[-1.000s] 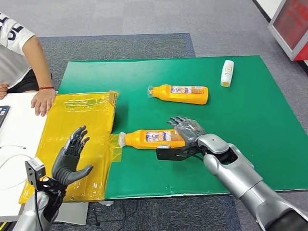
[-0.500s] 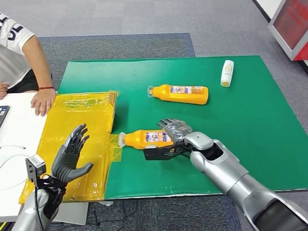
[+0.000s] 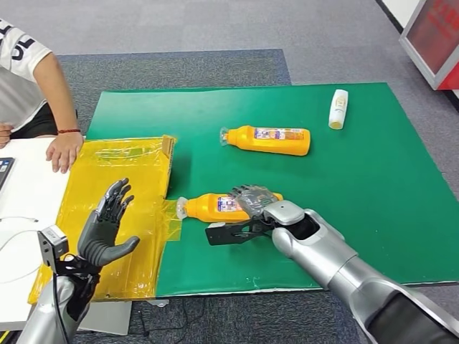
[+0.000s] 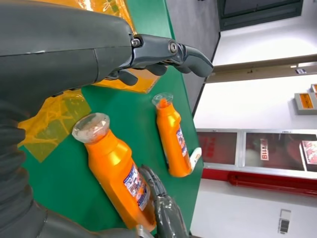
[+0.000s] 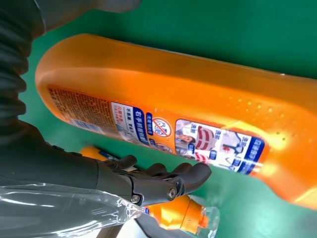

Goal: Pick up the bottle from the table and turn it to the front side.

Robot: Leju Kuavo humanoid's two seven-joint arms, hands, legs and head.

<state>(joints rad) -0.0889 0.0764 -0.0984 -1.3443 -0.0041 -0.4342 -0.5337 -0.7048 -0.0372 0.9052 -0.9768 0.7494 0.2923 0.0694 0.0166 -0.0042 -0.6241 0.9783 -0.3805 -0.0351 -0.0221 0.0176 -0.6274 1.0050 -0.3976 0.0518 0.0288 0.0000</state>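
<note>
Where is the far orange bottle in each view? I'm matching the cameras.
Head view: far orange bottle beyond the right hand.
Left wrist view, centre.
Right wrist view, cap end past the fingers.
Shared landmark: green mat.

- The scene was lit brightly and evenly from overhead in the head view, and only soft, short shadows were cast on the green mat [image 3: 346,179].
- Mild glare was seen on the yellow plastic bag [image 3: 124,186].
- In the left wrist view the white wall [image 4: 261,99] was overexposed.
- In the right wrist view a glossy highlight was carried by the near bottle [image 5: 179,99], and the close surfaces were slightly softened.
</note>
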